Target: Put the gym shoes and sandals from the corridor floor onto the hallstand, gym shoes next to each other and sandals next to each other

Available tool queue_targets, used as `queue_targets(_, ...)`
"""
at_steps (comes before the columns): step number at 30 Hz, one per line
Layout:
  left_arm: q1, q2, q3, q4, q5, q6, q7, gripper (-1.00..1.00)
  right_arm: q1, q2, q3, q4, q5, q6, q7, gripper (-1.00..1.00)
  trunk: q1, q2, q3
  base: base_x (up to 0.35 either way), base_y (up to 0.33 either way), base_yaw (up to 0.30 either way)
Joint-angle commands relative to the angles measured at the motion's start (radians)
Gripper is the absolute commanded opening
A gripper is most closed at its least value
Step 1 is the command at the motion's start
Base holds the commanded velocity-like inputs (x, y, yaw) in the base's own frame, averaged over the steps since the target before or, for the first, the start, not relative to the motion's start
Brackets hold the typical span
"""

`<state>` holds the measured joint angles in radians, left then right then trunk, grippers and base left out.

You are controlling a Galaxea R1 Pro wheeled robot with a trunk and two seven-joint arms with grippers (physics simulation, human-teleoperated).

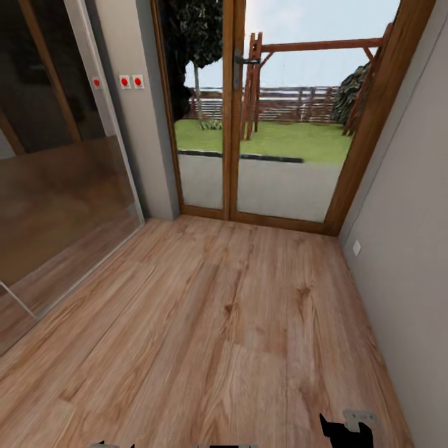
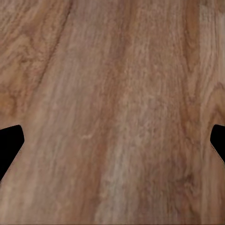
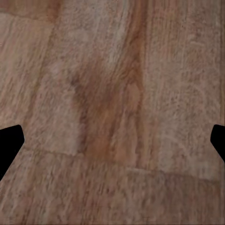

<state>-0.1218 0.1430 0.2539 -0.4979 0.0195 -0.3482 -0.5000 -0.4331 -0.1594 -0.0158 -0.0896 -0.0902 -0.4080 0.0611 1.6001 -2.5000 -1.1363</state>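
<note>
The corridor floor (image 1: 224, 323) of light brown wood-grain planks stretches ahead to a glazed door. The gym shoes, the sandals and the hallstand are out of view. In the left wrist view my left gripper (image 2: 112, 145) hangs open over bare planks, its black fingertips (image 2: 9, 145) far apart with nothing between them. My right gripper (image 3: 112, 145) is open in the same way above the floor, fingertips (image 3: 9, 145) spread wide and empty. A dark part of my right arm (image 1: 341, 429) pokes in at the lower right of the head view.
A wood-framed glass double door (image 1: 233, 112) closes the far end, with a garden behind it. A glass partition (image 1: 62, 174) runs along the left. A grey wall (image 1: 404, 236) with a small socket (image 1: 356, 247) bounds the right side.
</note>
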Motion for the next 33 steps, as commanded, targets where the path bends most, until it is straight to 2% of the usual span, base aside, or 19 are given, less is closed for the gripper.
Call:
queue_targets(1, -0.001, -0.001, 0.005, 0.001, 0.002, 0.0, -0.009, 1.0, 0.0, 0.0, -0.001, 0.001, -0.009, -0.003, 0.006, 1.0, 0.0, 0.0, -0.001, 0.321, -0.143, 0.259)
queue_targets(29, -0.001, 0.0, 0.006, 0.001, 0.002, 0.0, -0.009, 1.0, 0.0, 0.0, -0.001, 0.001, -0.006, -0.003, 0.008, 1.0, 0.0, 0.0, -0.001, 0.293, -0.145, 0.277)
queue_targets(33, -0.001, 0.0, 0.015, 0.001, 0.003, 0.0, -0.008, 1.0, -0.001, 0.0, -0.001, 0.001, -0.006, -0.003, 0.007, 1.0, 0.0, 0.0, -0.001, 0.278, -0.149, 0.279)
